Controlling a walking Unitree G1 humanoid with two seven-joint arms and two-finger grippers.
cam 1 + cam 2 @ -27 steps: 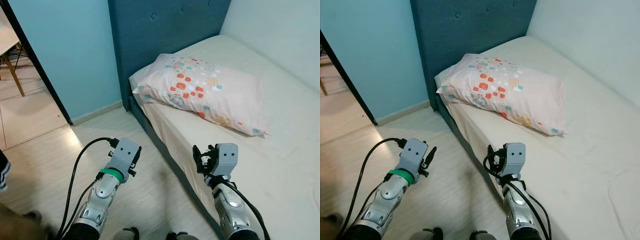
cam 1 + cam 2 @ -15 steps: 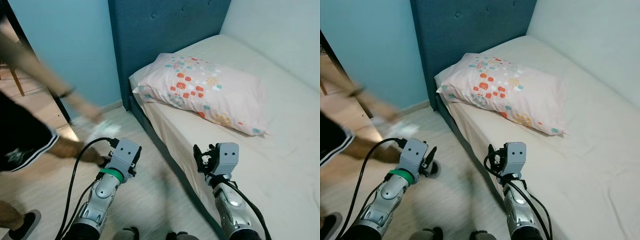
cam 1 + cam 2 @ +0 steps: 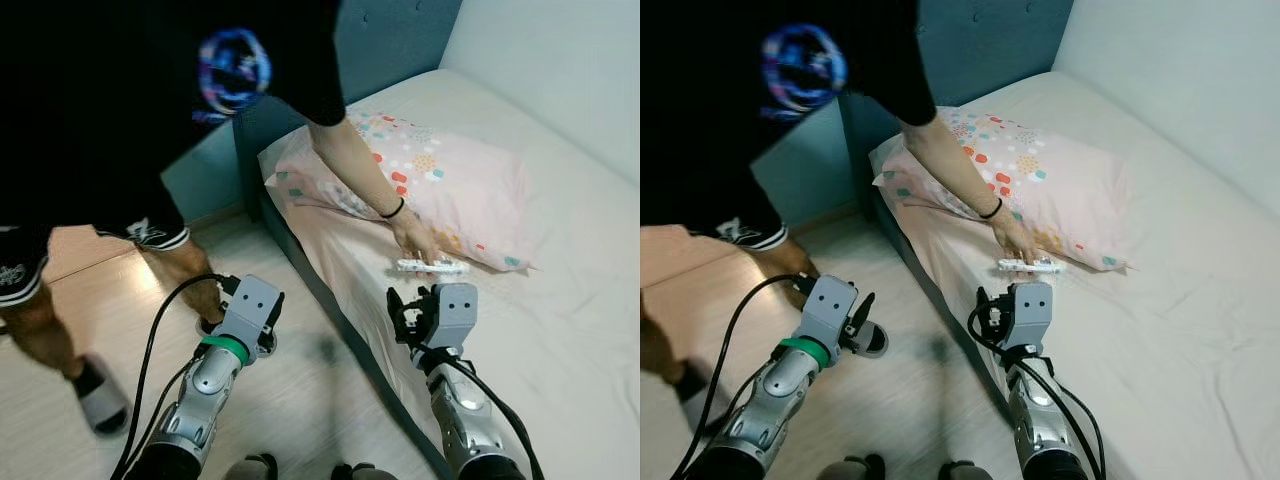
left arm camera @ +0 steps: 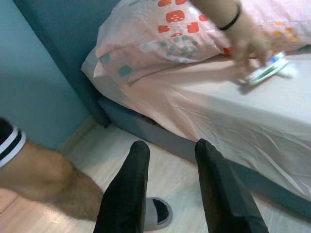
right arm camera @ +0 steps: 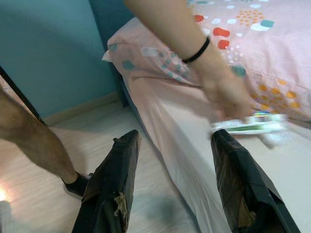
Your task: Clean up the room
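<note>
Right pincer: fingers spread, empty, raised at the bed edge. Left pincer: fingers parted, empty, above the floor. A person's hand touches a small flat white-green object on the sheet, just beside the pillow.

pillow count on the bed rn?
1. The pink patterned pillow lies at the head of the bed, against the headboard; a person's arm crosses its near end. Anything behind the person is hidden.
</note>
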